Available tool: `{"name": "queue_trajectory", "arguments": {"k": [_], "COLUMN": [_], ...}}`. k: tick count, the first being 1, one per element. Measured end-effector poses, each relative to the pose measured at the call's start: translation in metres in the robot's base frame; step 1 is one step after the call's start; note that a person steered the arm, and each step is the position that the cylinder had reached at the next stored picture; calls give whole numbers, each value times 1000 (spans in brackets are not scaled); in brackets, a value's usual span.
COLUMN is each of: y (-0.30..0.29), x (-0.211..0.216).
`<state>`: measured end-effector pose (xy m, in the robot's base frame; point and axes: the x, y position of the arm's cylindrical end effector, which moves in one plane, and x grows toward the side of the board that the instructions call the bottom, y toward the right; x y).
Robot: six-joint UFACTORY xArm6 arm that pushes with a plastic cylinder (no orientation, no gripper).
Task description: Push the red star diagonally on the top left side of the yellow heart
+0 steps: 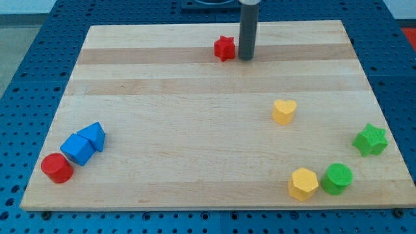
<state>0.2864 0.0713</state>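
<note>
Red star point(224, 48): small, intact, flat on worktop point(195, 130) near the view's top, up-left of yellow heart point(284, 111). Rod tip point(246, 58) just right of star; contact indeterminate. No gripper fitted.

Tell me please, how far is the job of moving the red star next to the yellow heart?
Done: my tip already stands just at the view's right of the red star, near the board's top edge. In hand: whether they touch, I cannot tell. Left: the star sits above and left of the yellow heart but far away, so it probably still needs a push down and rightward, closer to the heart's top left.
</note>
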Motion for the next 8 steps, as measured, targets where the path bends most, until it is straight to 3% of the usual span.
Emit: {"name": "queue_trajectory", "arguments": {"k": [2, 7, 8], "y": [-18, -106, -51], "x": [-20, -23, -29]}}
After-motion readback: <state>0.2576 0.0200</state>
